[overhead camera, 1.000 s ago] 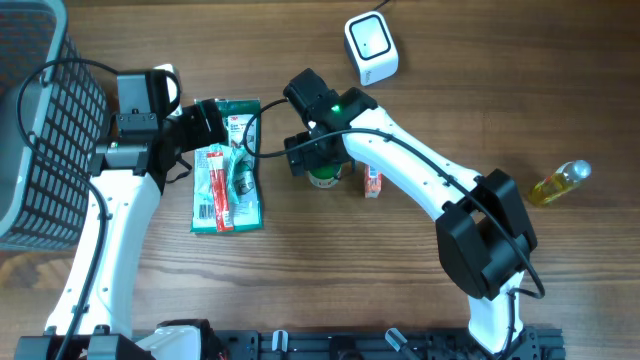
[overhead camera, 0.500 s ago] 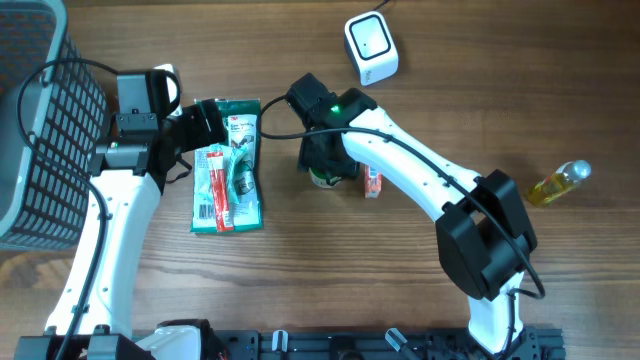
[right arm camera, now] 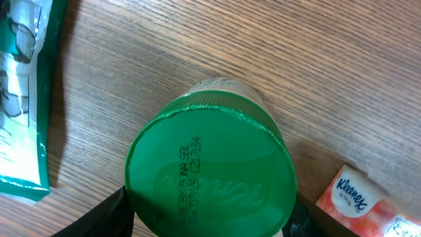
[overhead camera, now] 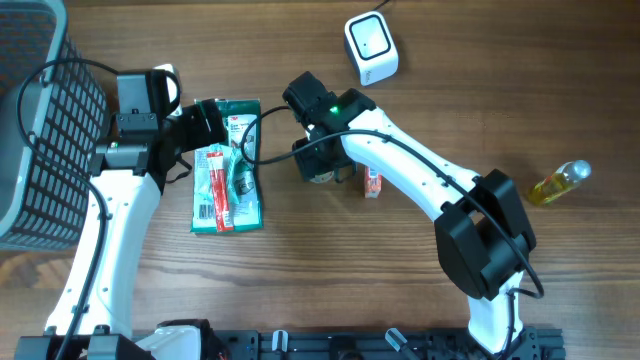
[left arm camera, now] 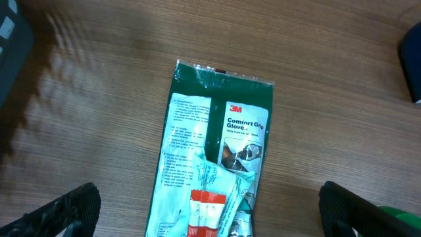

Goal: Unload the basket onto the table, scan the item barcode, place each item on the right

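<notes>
Jar [right arm camera: 210, 174] stands upright mid-table, lid flanked by the right gripper [right arm camera: 205, 217], clamped or just touching, cannot tell; scanner [overhead camera: 371, 46] lies beyond, nearer this arm than the other; left gripper [left arm camera: 223, 207] spread, empty.

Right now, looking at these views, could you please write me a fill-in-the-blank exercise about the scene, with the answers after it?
1. The jar in the right gripper has a ____ lid.
2. The tissue pack beside the jar bears the brand name ____.
3. The logo on the glove pack reads ____.
4. The left gripper holds nothing and stands wide ____.
Answers: green; Kleenex; 3M; open.
</notes>
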You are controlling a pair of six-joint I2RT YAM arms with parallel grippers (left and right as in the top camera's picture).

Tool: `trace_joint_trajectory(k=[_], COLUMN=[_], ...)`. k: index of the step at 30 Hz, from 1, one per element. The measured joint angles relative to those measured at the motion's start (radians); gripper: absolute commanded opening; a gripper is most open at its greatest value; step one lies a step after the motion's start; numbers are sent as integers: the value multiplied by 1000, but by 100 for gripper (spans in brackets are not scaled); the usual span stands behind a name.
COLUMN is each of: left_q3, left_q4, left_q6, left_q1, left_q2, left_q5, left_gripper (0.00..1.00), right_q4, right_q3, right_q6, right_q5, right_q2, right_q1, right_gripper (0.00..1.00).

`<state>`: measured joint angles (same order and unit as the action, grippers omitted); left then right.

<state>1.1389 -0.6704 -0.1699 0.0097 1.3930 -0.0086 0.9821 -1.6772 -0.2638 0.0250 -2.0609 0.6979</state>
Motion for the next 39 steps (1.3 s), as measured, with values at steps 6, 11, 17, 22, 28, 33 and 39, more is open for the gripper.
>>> trace_joint_trajectory(k=[6, 11, 17, 22, 28, 33, 39], left_q3=[0, 0, 0, 0, 0, 0, 0], left_q4=[0, 0, 0, 0, 0, 0, 0], left_q6=[0, 0, 0, 0, 0, 0, 0], left_q1=[0, 0, 0, 0, 0, 0, 0], left_q2=[0, 0, 0, 0, 0, 0, 0], left_q5=[0, 0, 0, 0, 0, 0, 0], left_gripper=[100, 100, 100, 100, 100, 100, 100], right_q4=[-41, -37, -37, -37, -30, -30, -30], right_q3=[0, 0, 0, 0, 0, 0, 0], right_q6=[-130, -414, -425, -259, -158, -140, -134], right_q5=[0, 15, 24, 31, 38, 39, 39], right_q2=[0, 0, 0, 0, 0, 0, 0], right_q1=[0, 0, 0, 0, 0, 0, 0], right_gripper=[82, 69, 68, 65, 63, 65, 70])
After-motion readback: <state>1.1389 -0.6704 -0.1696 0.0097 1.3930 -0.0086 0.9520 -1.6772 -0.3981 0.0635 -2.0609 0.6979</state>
